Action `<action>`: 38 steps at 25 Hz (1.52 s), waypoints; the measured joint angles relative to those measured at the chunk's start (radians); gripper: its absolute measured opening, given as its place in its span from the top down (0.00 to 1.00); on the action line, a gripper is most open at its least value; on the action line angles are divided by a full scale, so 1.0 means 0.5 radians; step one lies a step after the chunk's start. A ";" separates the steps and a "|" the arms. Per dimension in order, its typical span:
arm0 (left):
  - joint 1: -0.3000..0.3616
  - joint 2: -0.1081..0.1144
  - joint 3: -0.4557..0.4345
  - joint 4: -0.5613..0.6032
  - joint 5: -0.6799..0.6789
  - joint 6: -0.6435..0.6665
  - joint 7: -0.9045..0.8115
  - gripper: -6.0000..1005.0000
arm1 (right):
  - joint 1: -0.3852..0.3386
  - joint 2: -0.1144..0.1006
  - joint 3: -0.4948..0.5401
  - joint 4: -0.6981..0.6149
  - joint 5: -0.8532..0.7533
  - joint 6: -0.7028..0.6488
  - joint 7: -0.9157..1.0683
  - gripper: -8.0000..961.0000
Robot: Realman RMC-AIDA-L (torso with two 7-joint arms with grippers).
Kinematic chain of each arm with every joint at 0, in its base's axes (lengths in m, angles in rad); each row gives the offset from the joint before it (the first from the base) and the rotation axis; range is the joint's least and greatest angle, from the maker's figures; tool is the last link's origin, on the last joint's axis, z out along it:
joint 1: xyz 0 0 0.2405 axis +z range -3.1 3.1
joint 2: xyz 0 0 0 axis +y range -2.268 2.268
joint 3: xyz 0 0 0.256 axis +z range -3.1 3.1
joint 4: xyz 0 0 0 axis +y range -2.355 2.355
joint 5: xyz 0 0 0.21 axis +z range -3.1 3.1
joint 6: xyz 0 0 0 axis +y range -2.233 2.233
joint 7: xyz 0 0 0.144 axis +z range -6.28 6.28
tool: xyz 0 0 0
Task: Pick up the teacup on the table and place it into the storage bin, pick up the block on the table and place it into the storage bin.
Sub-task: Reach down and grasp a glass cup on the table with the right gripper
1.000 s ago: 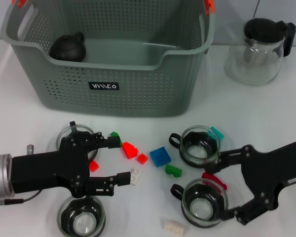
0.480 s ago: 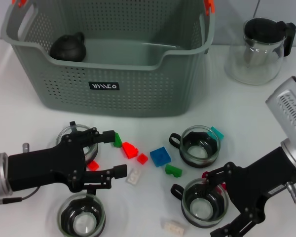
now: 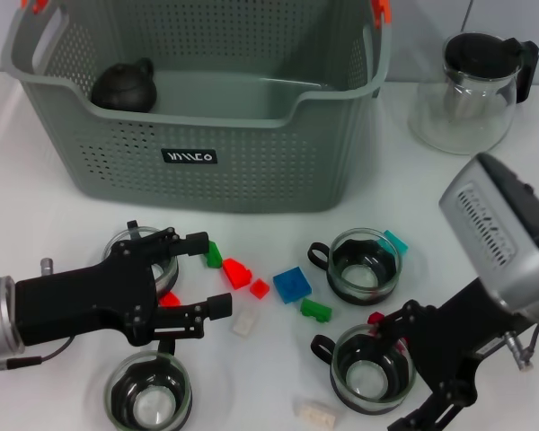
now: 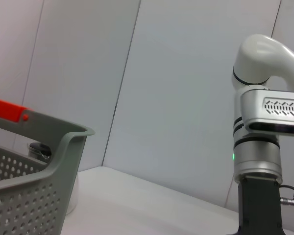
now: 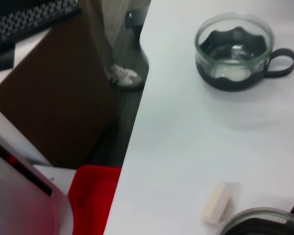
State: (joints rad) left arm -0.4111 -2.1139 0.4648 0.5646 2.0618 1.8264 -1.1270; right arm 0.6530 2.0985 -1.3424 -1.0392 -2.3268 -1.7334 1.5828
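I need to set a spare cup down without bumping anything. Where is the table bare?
Bare table lies right of the storage bin, in front of the glass teapot, and left of the bin's front wall. Crowded: the blocks and teacups between the left end effector and right end effector.

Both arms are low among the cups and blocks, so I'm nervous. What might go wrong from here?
The open right claw straddles a teacup with a red block beside it; closing may knock that away. The open left claw sits close to another teacup and a green block, which it may nudge.
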 joint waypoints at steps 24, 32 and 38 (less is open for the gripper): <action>0.007 0.003 0.000 -0.022 0.000 -0.038 0.008 0.10 | 0.012 0.006 -0.422 -0.032 -0.022 0.267 0.166 0.11; 0.009 0.001 0.000 -0.025 0.007 -0.055 0.008 0.10 | 0.032 0.006 -0.422 -0.032 -0.025 0.276 0.284 0.41; 0.009 0.001 0.000 -0.028 0.007 -0.055 0.008 0.10 | 0.034 0.006 -0.467 -0.032 -0.048 0.267 0.291 0.79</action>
State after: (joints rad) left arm -0.4065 -2.1134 0.4648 0.5506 2.0651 1.7989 -1.1228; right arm 0.6698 2.1015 -1.5758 -1.0551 -2.3507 -1.5999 1.7285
